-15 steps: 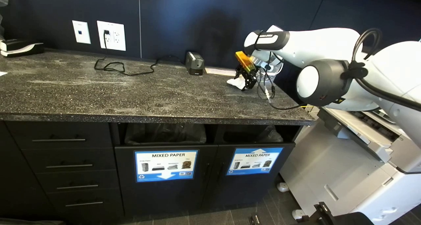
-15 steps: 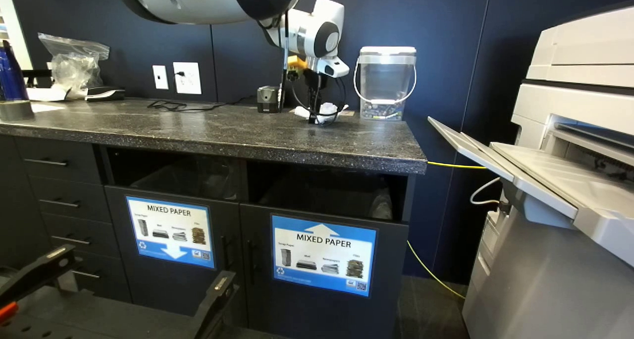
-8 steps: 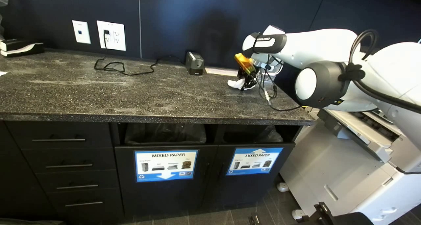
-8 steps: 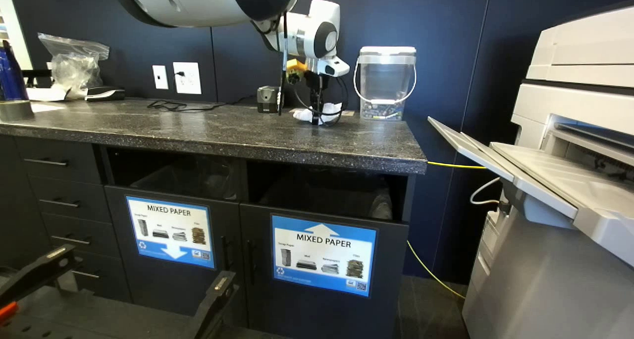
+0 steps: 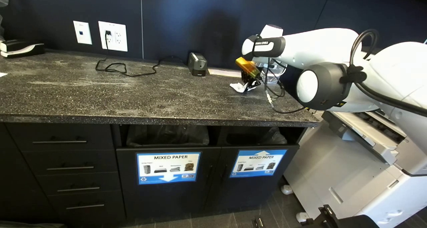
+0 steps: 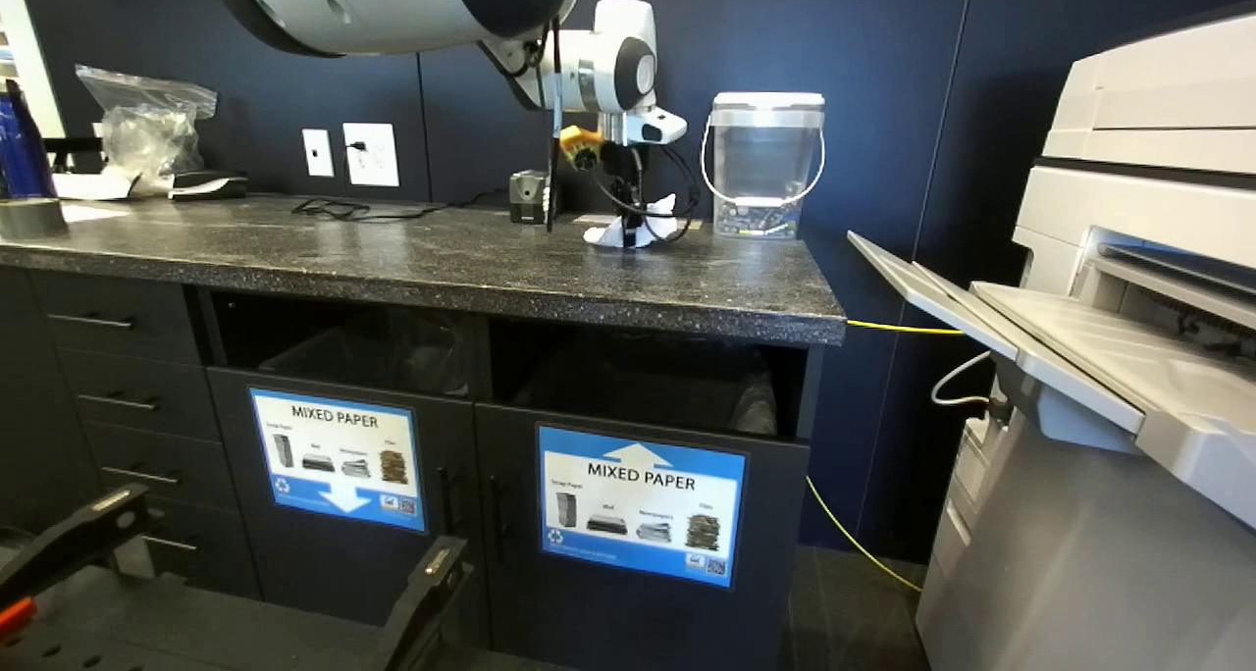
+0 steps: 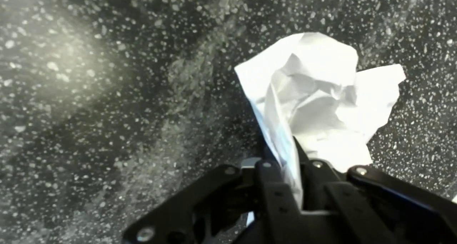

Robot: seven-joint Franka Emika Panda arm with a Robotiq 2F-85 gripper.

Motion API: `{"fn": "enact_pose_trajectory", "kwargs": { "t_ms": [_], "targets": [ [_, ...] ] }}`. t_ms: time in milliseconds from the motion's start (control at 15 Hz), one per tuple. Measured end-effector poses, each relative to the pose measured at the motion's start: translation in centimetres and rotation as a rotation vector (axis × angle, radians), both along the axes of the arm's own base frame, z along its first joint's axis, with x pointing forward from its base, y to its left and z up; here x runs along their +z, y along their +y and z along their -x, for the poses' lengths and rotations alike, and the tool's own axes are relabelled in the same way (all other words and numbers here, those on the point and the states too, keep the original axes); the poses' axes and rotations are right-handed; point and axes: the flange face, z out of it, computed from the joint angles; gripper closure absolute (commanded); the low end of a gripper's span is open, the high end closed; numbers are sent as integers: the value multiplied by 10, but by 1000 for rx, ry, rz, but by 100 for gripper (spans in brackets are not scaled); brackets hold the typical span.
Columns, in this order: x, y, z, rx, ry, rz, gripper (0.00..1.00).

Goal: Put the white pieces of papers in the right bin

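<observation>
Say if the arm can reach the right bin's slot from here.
Probably, though not straight down: the countertop overlies the right bin's slot. Its front shows open, so the gripper, shut on white paper, could likely enter from there.

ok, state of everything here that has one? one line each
gripper: shut on the paper
paper: crumpled, one fold pinched
right bin: door shut, slot open
left bin: door shut, slot open
drawers: all four shut
bucket: lid on, handle down
plug: in the wall outlet
printer: can't tell if it's on
</observation>
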Motion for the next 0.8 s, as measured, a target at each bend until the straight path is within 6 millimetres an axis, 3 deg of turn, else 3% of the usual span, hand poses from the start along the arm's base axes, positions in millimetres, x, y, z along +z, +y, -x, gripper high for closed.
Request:
{"fn": "enact_pose_trajectory", "kwargs": {
  "t_ms": [333, 800],
  "targets": [
    [-1, 11, 2, 238, 42, 82, 89],
    [-1, 15, 6, 582, 94, 130, 87]
  ]
}}
